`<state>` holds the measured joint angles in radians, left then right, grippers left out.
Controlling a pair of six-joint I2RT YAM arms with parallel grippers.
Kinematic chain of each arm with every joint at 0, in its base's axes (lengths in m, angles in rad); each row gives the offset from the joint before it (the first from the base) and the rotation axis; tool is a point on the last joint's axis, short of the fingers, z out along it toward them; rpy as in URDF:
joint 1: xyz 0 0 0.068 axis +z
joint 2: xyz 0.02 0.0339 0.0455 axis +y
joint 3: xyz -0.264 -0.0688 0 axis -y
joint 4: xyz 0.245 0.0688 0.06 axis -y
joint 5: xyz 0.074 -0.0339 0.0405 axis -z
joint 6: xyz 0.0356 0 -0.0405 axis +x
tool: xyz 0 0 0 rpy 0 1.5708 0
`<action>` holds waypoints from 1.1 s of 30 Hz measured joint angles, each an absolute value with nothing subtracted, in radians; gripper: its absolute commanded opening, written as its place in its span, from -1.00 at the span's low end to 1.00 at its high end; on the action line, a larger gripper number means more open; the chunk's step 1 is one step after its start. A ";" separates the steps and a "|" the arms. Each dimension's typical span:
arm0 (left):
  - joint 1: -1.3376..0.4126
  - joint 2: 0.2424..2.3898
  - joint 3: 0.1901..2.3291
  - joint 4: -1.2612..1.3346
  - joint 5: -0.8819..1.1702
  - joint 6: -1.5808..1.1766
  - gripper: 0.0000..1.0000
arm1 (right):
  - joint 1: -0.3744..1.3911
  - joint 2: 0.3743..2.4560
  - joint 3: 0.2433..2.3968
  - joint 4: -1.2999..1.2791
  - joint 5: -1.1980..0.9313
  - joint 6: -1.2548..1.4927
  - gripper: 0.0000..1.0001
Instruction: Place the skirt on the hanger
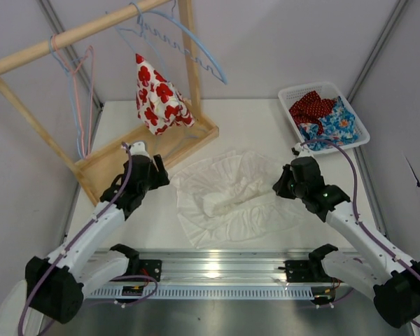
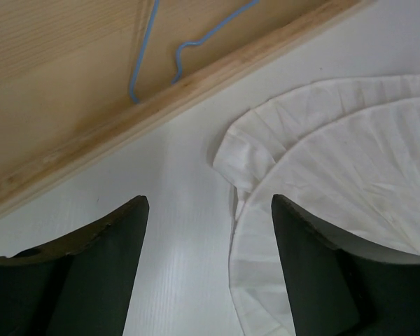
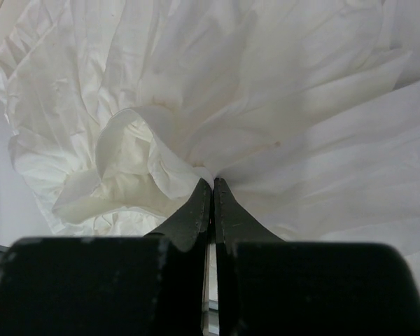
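- White pleated fabric skirt (image 1: 231, 192) lay between the arms.
- Right wrist view only: right gripper (image 3: 211, 183) fingers pinched a skirt fold.
- Left gripper (image 2: 208, 203) fingers spread, beside hem.
- Top view: blue wire hanger (image 1: 199, 43) hung on wooden rail (image 1: 77, 31).

A wooden rack (image 1: 154, 147) stands at the far left of the white surface (image 1: 259, 126), its base board flat on it; a white garment with red flowers (image 1: 157, 98) hangs inside the rack, its hem down near the base. A white basket (image 1: 287, 91) sits at the far right; a red dotted cloth (image 1: 311, 105) and a blue flowered cloth (image 1: 336, 124) lie in it.
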<state>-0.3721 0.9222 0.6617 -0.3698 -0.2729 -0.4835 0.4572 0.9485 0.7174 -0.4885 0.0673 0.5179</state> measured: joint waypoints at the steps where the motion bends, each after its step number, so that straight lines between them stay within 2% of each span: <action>1: -0.370 0.958 0.662 -0.337 -0.281 -0.467 0.57 | 0.457 0.949 0.717 -0.487 0.067 0.517 -1.00; 4: -0.364 1.074 0.668 -0.251 -0.294 -0.432 0.58 | 0.457 0.955 0.717 -0.482 0.067 0.515 -1.00; 12: -0.232 1.345 0.682 -0.012 -0.314 -0.418 0.45 | 0.457 0.952 0.698 -0.472 0.073 0.516 -1.00; 17: -0.207 1.466 0.736 0.078 -0.329 -0.414 0.38 | 0.457 0.951 0.691 -0.471 0.075 0.516 -1.00; 22: -0.176 1.564 0.865 0.105 -0.329 -0.408 0.30 | 0.456 0.955 0.691 -0.470 0.076 0.516 -1.00; 33: -0.107 1.771 1.048 0.026 -0.268 -0.513 0.34 | 0.445 1.010 0.692 -0.464 0.080 0.516 -1.00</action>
